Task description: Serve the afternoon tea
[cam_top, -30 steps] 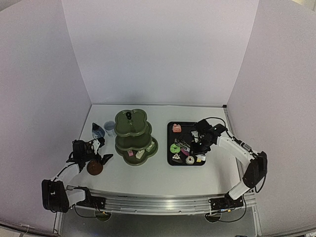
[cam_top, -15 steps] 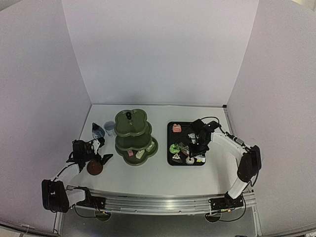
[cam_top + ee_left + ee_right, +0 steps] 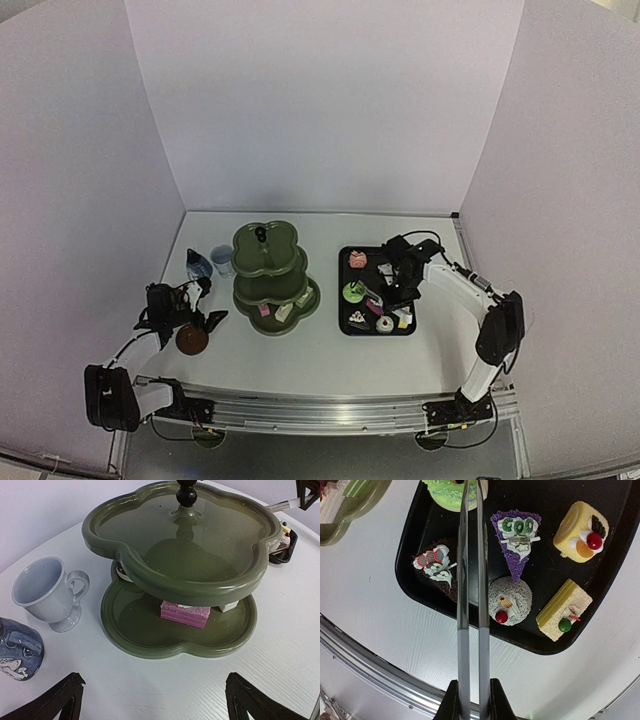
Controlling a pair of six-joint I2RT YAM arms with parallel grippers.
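Most of the pastries sit on the black tray, right of centre in the overhead view. In the right wrist frame you see a purple wedge, a yellow roll, a chocolate wedge, a white round topped with a cherry, a yellow-green slab and, at the upper edge, a green ring. A pink slice lies on the lowest tier of the dark green stand, mid-frame on the bench. The white cup and blue jug stand just left of it. Your right hand is clenched on the metal tongs, whose arms run nearly together over the tray up to the green ring. Your left hand is released, fingers wide apart, facing the stand.
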